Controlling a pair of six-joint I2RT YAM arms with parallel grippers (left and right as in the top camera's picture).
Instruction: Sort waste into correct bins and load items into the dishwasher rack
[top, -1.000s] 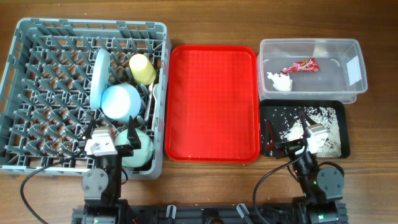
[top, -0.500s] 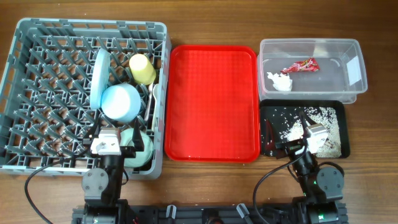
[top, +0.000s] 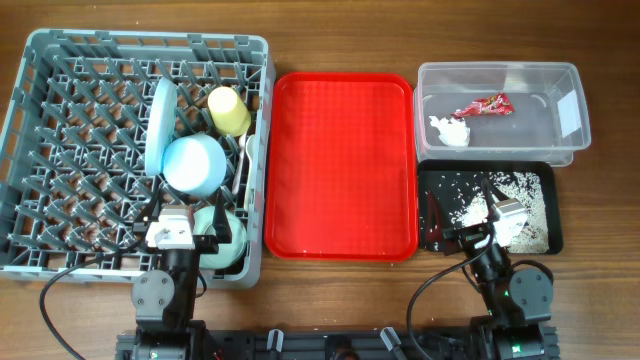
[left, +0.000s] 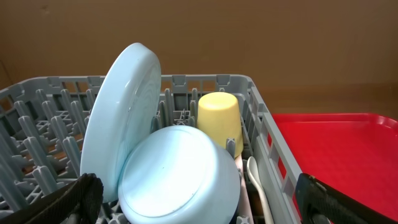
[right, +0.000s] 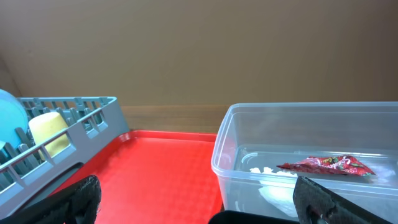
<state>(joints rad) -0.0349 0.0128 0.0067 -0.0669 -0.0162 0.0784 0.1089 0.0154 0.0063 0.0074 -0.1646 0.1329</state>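
From overhead, the sorting looks all but finished. The dishwasher rack (top: 140, 41) holds the light blue plate (top: 160, 115) on edge, the yellow cup (top: 229, 110), the light blue bowl (top: 193, 165) and the pale green bowl (top: 230, 243). The red tray (top: 340, 160) lies bare. The snack wrapper (top: 484, 105) and napkin (top: 450, 131) sit in the clear tub (top: 497, 70), and the rice scraps (top: 520, 185) in the black tray (top: 433, 178). The left gripper (top: 183, 218) hovers over the rack's near corner and the right gripper (top: 478, 215) over the black tray. The left wrist view shows its fingers spread wide on nothing, and a white spoon (left: 254, 177) beside the bowl; the fork I cannot make out. The right wrist view shows that pincer likewise agape and empty.
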